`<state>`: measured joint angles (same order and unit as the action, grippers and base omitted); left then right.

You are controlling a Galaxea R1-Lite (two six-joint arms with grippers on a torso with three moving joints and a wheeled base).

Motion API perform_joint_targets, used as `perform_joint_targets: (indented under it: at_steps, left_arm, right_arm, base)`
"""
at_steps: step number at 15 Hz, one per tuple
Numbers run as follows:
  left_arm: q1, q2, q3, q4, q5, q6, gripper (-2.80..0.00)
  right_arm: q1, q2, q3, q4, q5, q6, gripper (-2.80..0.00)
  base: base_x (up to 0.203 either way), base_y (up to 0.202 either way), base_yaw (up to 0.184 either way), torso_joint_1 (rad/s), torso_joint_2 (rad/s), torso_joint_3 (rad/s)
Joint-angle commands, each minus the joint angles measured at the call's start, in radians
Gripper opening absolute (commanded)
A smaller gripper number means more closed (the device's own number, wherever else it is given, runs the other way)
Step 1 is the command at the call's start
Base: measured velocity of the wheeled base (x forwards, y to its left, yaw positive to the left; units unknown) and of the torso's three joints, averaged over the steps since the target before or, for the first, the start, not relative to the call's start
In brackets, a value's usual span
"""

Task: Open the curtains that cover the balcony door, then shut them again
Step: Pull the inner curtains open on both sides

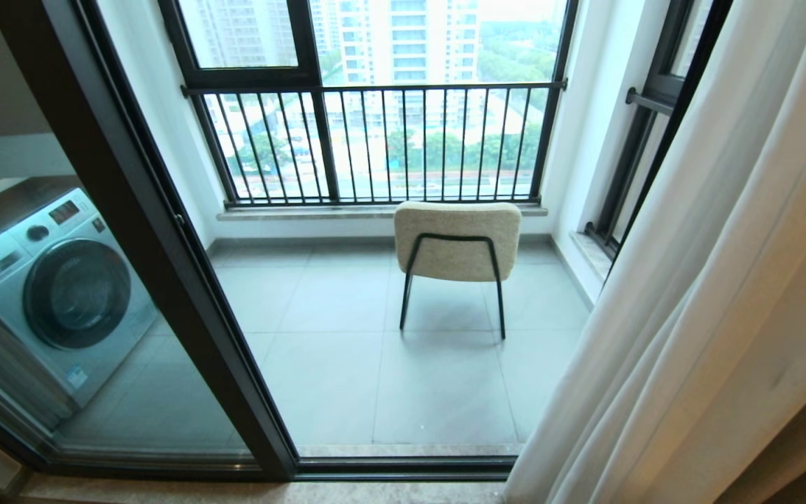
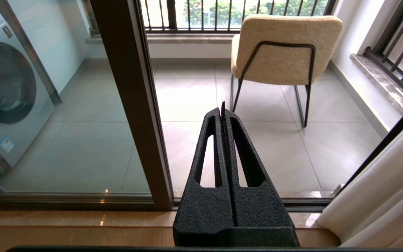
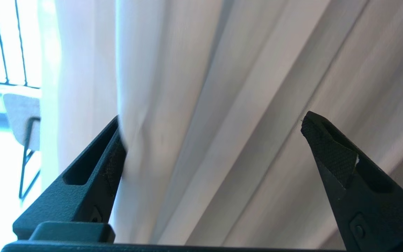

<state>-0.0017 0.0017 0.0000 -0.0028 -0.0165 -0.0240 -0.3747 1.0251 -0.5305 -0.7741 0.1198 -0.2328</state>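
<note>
- Balcony floor (image 1: 347, 364) seen through the balcony door (image 1: 158, 231), curtains (image 1: 711, 301) bunched at its right edge.
- Right claw (image 3: 212, 140) spread wide, curtain folds between its fingers, one finger (image 3: 114, 157) touching fabric.
- Left claw (image 2: 224, 115) closed, empty, well apart from them.

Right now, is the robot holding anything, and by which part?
Nothing is held. The right gripper stands wide open against the curtains, clamping no fold. The left gripper is shut on nothing.
</note>
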Motion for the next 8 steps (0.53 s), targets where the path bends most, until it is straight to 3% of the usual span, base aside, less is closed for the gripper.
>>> perform_joint_targets:
  at_steps: [1,8]
  left_arm:
    - [0.0,0.0,0.0,0.0,0.0,-0.001,-2.8]
    - [0.0,0.0,0.0,0.0,0.0,-0.001,-2.8]
  right_arm:
    - [0.02,-0.065,0.026,0.034,0.0,-0.002,0.0]
    - [0.146,-0.255,0.102,0.225,-0.007,-0.046,0.0]
  base:
    - [0.0,0.0,0.0,0.0,0.0,0.0]
    - [0.0,0.0,0.0,0.0,0.0,0.0]
